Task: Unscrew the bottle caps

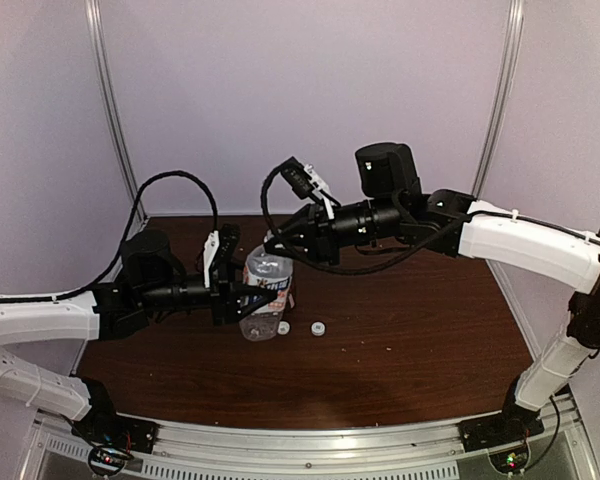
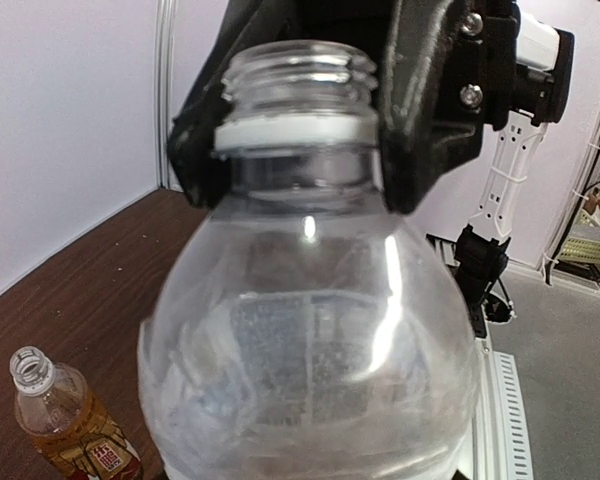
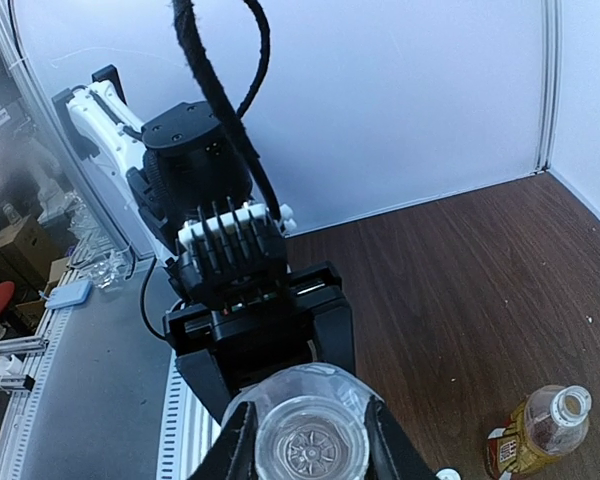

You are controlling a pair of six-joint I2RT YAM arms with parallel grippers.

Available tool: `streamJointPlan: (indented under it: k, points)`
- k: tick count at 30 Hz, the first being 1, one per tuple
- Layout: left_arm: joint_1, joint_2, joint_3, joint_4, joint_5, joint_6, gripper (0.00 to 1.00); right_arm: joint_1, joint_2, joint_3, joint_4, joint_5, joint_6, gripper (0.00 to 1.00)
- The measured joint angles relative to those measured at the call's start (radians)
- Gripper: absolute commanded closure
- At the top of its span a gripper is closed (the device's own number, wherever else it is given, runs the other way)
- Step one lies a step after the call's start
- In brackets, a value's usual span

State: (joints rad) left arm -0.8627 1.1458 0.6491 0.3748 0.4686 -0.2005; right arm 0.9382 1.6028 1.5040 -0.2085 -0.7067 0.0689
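Note:
The clear bottle (image 1: pixel 265 270) has an open, threaded neck with no cap and fills the left wrist view (image 2: pixel 310 330). My left gripper (image 1: pixel 250 297) is opening around its body; its fingers are hidden behind the bottle. My right gripper (image 1: pixel 273 244) comes from the right, and its black fingers (image 2: pixel 420 110) close on either side of the neck ring. In the right wrist view I look into the mouth (image 3: pixel 310 445). Two white caps (image 1: pixel 283 327) (image 1: pixel 318 328) lie on the table beside the bottle. The amber bottle (image 3: pixel 535 432) stands uncapped nearby (image 2: pixel 65 420).
The dark wooden table (image 1: pixel 410 340) has white walls at the back and sides. A metal rail (image 1: pixel 310 445) with the arm bases runs along the near edge. Black cables loop above both wrists.

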Motion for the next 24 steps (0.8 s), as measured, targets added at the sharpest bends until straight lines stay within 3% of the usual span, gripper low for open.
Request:
streamJointPlan:
  k: [3,5,11,19,24]
  points:
    - [0.000,0.000,0.000,-0.001,-0.001,-0.004,0.42,0.000,0.001,0.000,-0.002,0.002,-0.013,0.93]
    - [0.000,0.000,0.000,-0.001,-0.002,-0.003,0.31,0.000,0.000,0.000,-0.003,0.010,-0.014,0.98]
    - [0.002,-0.013,0.000,0.020,-0.027,0.004,0.03,-0.001,-0.026,-0.031,-0.009,0.065,-0.017,1.00]
    - [0.002,-0.105,-0.025,0.018,-0.129,0.016,0.02,-0.041,-0.131,-0.114,-0.050,0.168,-0.017,1.00]
    - [0.002,-0.185,-0.050,0.003,-0.231,0.031,0.02,-0.082,-0.180,-0.120,-0.106,0.324,-0.017,1.00]
